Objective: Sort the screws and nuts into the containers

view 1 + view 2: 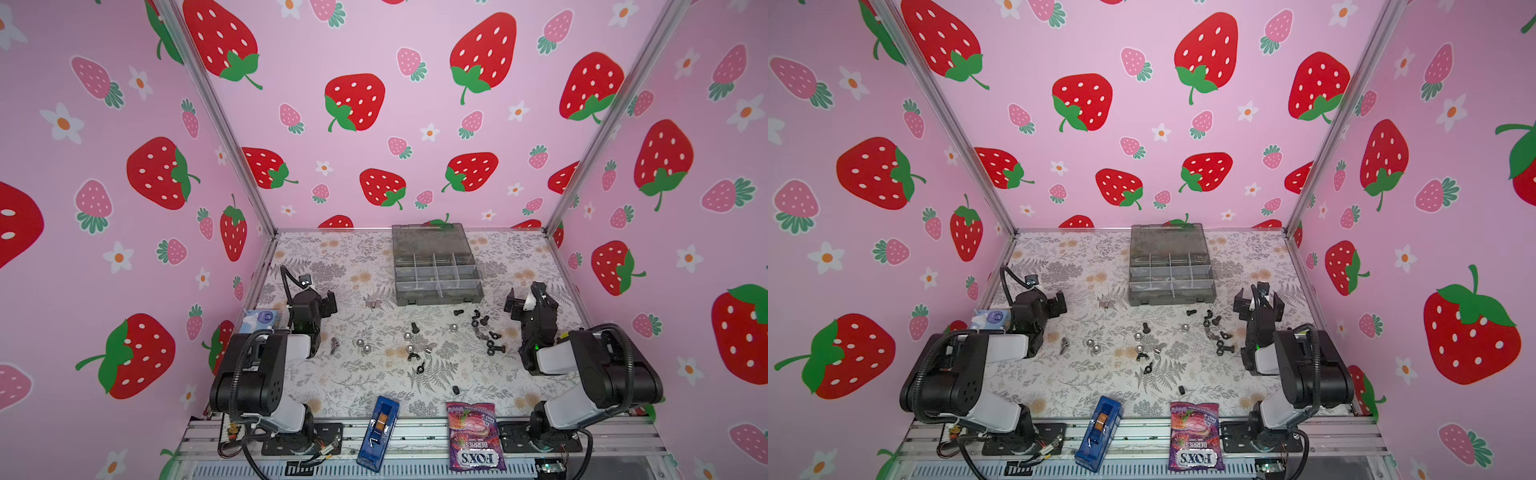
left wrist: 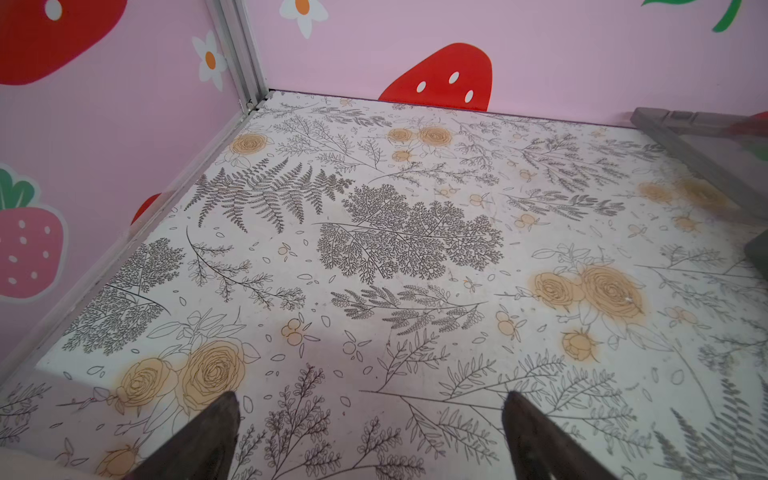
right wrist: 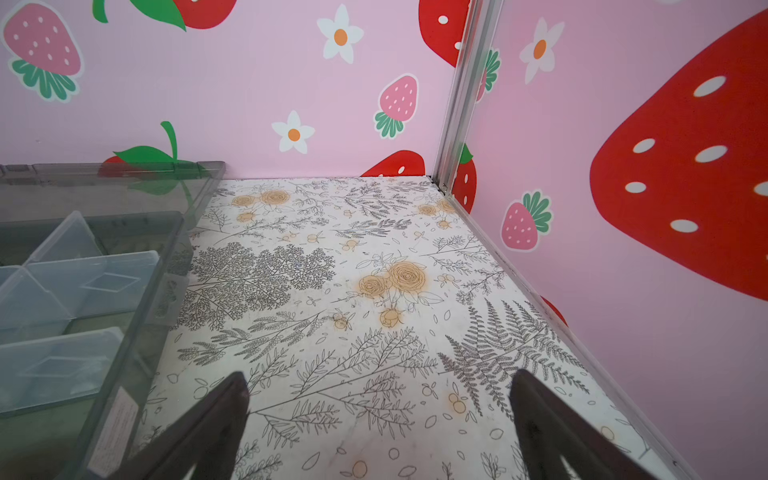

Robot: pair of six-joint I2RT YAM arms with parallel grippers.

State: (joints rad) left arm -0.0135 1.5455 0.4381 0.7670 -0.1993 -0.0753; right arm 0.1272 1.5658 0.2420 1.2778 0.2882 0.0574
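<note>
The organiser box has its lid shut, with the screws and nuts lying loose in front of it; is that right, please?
Not quite: the lid stands open, as both top views show. The screws and nuts do lie loose in front of the organiser box.

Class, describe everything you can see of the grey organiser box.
The organiser box is smoky grey translucent plastic, lying flat on the floral table near the back wall. Its hinged lid stands open, tilted back. Pale dividers split it into small cells, seemingly empty. One side wall bears a label. Whether the lid touches the wall cannot be told.
</note>
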